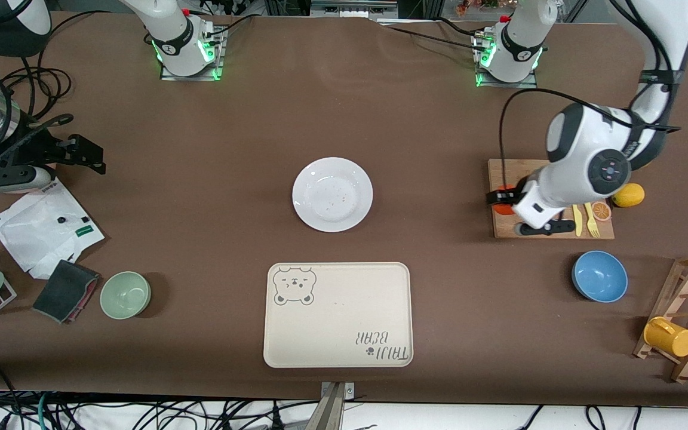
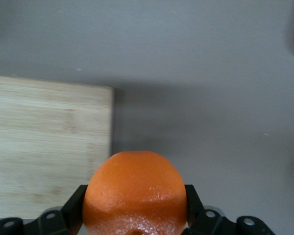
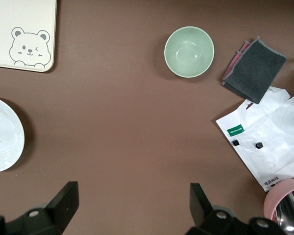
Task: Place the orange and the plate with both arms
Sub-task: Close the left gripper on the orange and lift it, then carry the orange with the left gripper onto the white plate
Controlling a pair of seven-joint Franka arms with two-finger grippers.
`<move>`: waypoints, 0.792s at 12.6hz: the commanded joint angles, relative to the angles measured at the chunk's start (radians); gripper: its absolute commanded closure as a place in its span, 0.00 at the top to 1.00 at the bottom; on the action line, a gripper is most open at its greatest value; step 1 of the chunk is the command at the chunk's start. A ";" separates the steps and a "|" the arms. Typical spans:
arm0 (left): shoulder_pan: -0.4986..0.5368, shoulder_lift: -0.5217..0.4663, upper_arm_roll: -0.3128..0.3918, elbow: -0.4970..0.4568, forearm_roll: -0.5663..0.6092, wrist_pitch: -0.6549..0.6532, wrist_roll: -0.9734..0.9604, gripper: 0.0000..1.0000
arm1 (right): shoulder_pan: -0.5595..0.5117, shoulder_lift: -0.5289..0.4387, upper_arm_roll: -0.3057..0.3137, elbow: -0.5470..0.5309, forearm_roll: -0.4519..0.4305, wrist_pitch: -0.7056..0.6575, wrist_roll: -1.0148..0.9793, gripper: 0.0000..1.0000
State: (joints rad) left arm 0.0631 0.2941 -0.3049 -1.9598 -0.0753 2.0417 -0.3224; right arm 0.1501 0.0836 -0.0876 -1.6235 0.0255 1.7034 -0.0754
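In the front view, one plate (image 1: 332,194) lies at the centre, and at the right the left gripper (image 1: 504,199) holds one orange (image 1: 504,208) over the wooden board (image 1: 508,170). In the left wrist view, its fingers (image 2: 74,205) clamp the orange (image 2: 135,193) at the bottom centre. In the right wrist view, the right gripper (image 3: 132,208) waits with its jaws wide apart at the bottom; one green bowl (image 3: 189,52) is at the top.

left gripper (image 1: 501,199) gripping orange (image 1: 504,207); plate (image 1: 332,194) on table

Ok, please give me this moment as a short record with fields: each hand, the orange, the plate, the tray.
left hand: shut on the orange, at the edge of the cutting board
right hand: open, holds nothing, waits over bare table at the right arm's end
plate: mid-table, nothing on it but specks
bear tray: nearer the front camera than the plate
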 commanded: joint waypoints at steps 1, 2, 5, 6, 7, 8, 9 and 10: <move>-0.026 0.037 -0.043 0.070 -0.061 -0.023 -0.126 0.19 | 0.002 -0.024 -0.001 -0.023 -0.006 0.001 0.009 1.00; -0.073 0.051 -0.045 0.093 -0.063 -0.023 -0.188 0.19 | 0.002 -0.022 -0.001 -0.023 -0.006 0.001 0.009 1.00; -0.213 0.112 -0.045 0.188 -0.061 -0.020 -0.399 0.19 | 0.002 -0.022 -0.001 -0.023 -0.006 0.001 0.009 1.00; -0.253 0.147 -0.045 0.224 -0.060 -0.015 -0.461 0.19 | 0.002 -0.024 -0.003 -0.023 -0.006 0.001 0.009 1.00; -0.282 0.186 -0.045 0.266 -0.061 -0.014 -0.490 0.19 | 0.002 -0.022 -0.003 -0.023 -0.006 0.001 0.009 1.00; -0.308 0.219 -0.045 0.307 -0.061 -0.014 -0.497 0.19 | 0.002 -0.024 -0.003 -0.023 -0.006 0.001 0.008 1.00; -0.342 0.247 -0.045 0.337 -0.064 -0.014 -0.500 0.20 | 0.002 -0.022 -0.003 -0.023 -0.006 0.001 0.009 1.00; -0.367 0.272 -0.045 0.358 -0.064 -0.014 -0.514 0.20 | 0.002 -0.022 -0.003 -0.023 -0.006 0.001 0.009 1.00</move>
State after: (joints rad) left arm -0.2610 0.4863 -0.3601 -1.6980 -0.1196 2.0445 -0.8173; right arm 0.1494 0.0834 -0.0888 -1.6249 0.0255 1.7034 -0.0754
